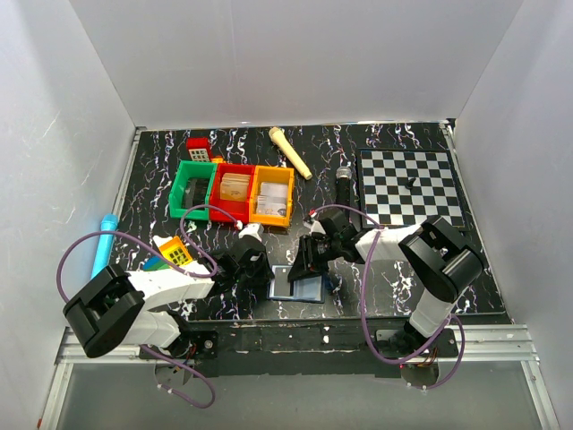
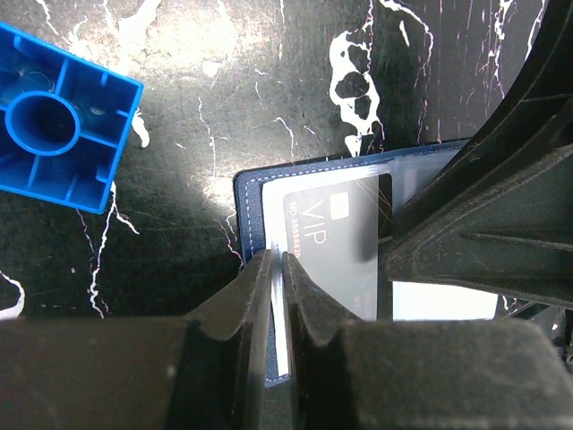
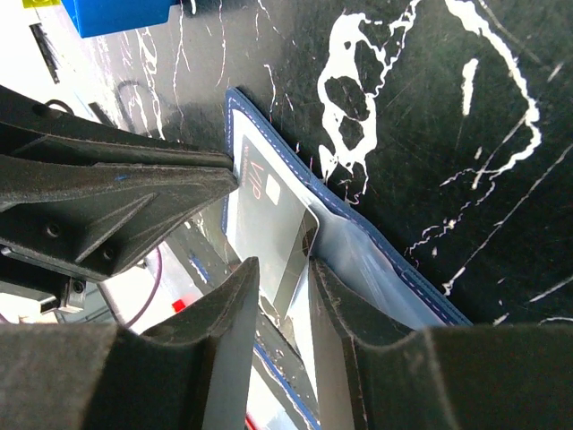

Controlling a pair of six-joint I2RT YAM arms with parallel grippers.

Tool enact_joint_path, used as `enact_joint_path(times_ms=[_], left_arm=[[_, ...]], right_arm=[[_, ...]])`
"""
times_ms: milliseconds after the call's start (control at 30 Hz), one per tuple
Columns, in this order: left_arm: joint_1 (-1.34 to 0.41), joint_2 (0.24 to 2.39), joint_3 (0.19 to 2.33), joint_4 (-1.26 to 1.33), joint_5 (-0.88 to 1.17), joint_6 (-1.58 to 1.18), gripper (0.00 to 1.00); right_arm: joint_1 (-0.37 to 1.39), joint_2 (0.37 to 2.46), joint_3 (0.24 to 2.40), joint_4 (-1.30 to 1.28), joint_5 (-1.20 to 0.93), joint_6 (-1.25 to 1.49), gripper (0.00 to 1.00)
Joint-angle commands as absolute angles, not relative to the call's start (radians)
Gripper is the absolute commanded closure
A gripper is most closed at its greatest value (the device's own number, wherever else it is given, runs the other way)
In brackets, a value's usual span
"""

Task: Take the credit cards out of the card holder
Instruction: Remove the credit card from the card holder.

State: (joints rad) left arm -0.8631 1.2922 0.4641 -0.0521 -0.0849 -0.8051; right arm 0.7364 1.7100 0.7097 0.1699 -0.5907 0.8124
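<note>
The navy card holder lies open near the table's front edge, between both arms. In the left wrist view its stitched edge frames a dark card marked VIP that sits in a clear pocket. My left gripper is shut on the holder's left edge, with a thin bright strip pinched between its jaws. In the right wrist view the right gripper is open, and the card's corner stands in the gap between its fingers. The right-hand finger rests against the clear pocket.
A blue toy block lies just beyond the holder. Green, red and orange bins stand mid-table. A chessboard lies at the right, with a black microphone and a cream cylinder nearby.
</note>
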Motion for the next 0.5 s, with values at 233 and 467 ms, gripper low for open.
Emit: enact_joint_path(times_ms=[233,467], left_arm=[[-0.864,1.305,0.436,-0.083,-0.069,-0.805,0.94],[-0.862,1.327,0.445,-0.078,-0.06,-0.801,0.97]], right_arm=[[0.742,1.686,0.644,0.356,-0.634,0.874,0.63],[0.738,1.681,0.635,0.41,-0.658,0.894,0.63]])
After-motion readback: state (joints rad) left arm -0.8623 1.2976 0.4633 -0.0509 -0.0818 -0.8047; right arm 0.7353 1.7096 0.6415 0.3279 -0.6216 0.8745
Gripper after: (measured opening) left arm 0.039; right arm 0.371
